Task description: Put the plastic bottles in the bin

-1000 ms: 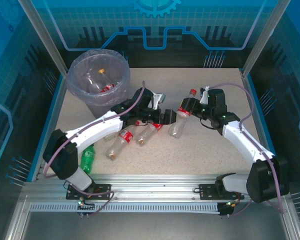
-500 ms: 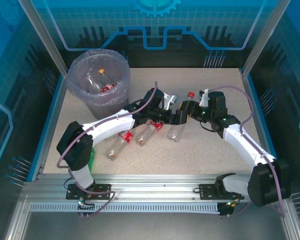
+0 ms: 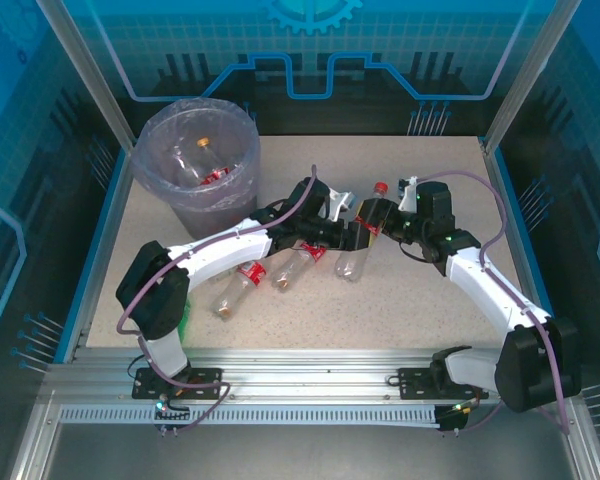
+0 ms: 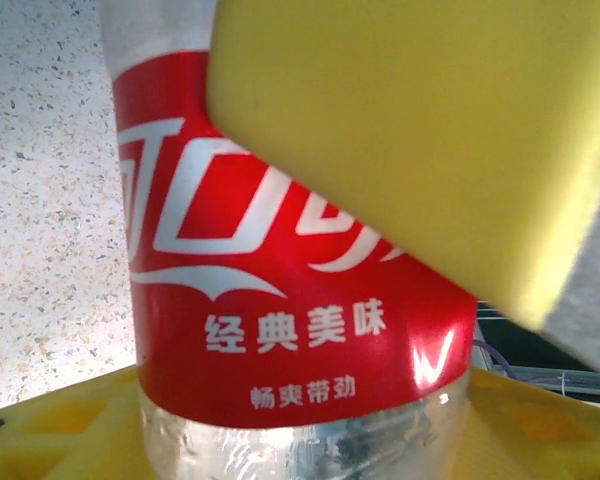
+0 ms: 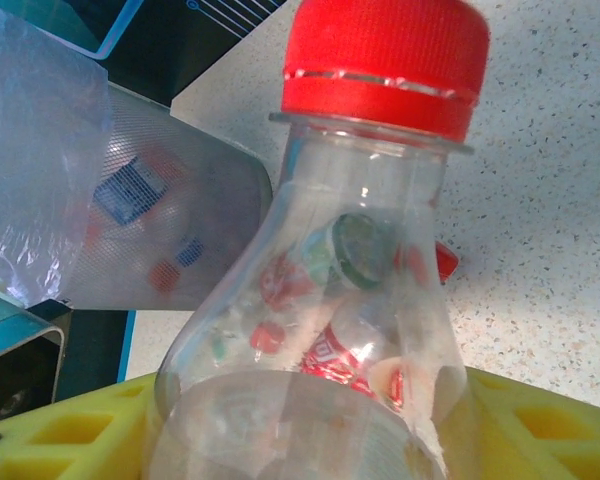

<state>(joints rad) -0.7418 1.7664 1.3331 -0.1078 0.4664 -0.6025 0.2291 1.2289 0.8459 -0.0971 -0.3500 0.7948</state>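
Note:
A clear plastic bottle (image 3: 350,262) with a red label and red cap hangs between both grippers over the table's middle. My left gripper (image 3: 352,232) is shut on its labelled body (image 4: 280,330); one yellow pad (image 4: 410,130) lies across the label. My right gripper (image 3: 388,222) flanks the bottle's shoulder (image 5: 340,250) below the red cap (image 5: 385,60), and I cannot tell whether its pads still press on it. The grey bin (image 3: 148,175) with its lilac bag stands at the back left and holds several bottles (image 3: 205,170).
Two more red-labelled bottles (image 3: 237,285) (image 3: 297,265) lie on the table under my left arm. A green bottle (image 3: 185,318) peeks out beside the left arm's base. The bin's wall (image 5: 130,220) shows behind the held bottle in the right wrist view.
My left arm swung right from beside the bin to the bottle in the right gripper, and its jaws closed around the bottle's body. The bottle shifted slightly left.

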